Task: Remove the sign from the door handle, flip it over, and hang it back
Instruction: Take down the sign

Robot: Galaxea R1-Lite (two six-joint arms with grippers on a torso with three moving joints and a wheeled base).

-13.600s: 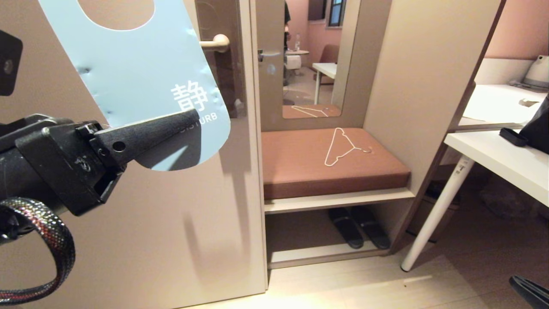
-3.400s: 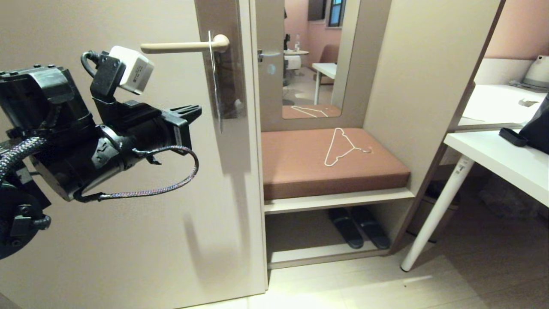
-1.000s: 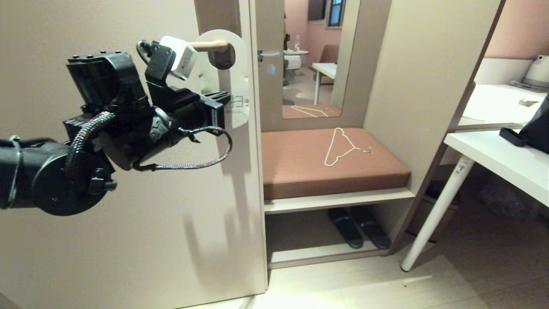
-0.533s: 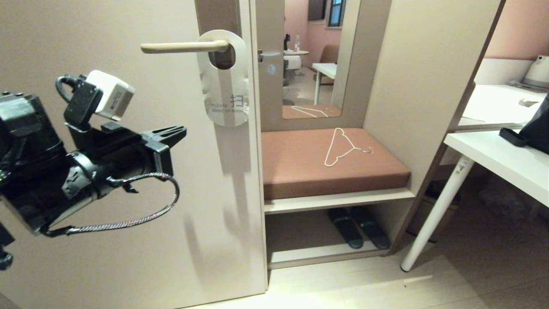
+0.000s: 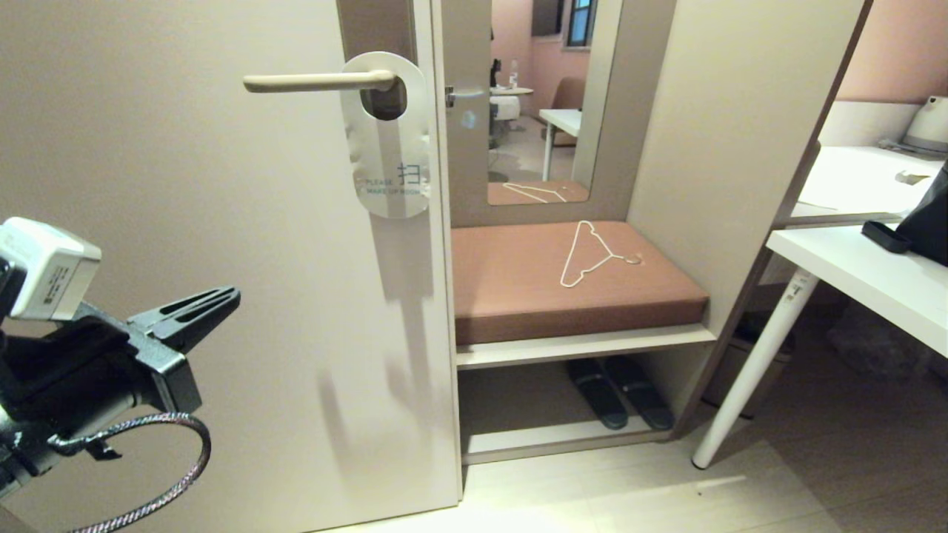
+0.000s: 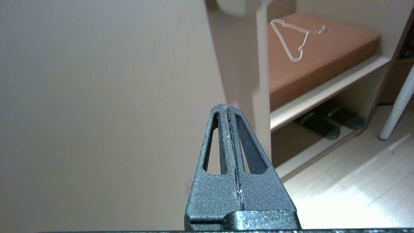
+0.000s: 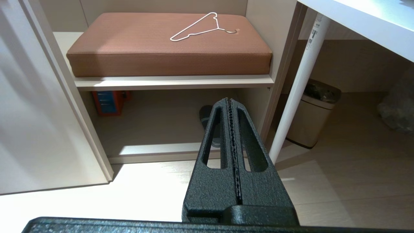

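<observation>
The sign (image 5: 389, 163) hangs by its hole on the door handle (image 5: 311, 81), a cream lever on a brown-grey plate (image 5: 374, 22). Its white face with blue "PLEASE MAKE UP ROOM" lettering is turned outward. My left gripper (image 5: 233, 296) is low at the left, well below and to the left of the sign, shut with nothing between its fingers (image 6: 227, 106). It touches neither sign nor door. My right gripper (image 7: 228, 99) shows only in its wrist view, shut and empty, pointing at the floor under the bench.
Right of the door a brown cushioned bench (image 5: 518, 296) carries a thin white wire hanger (image 5: 589, 252), with dark slippers (image 5: 618, 389) on the shelf below. A white table (image 5: 866, 281) with a slanted leg (image 5: 748, 370) stands at the right, a bin (image 7: 312, 113) beneath it.
My left arm has drawn back from the sign, sinking down and to the left, with the gripper staying shut. The sign stays hanging on the handle, white face out.
</observation>
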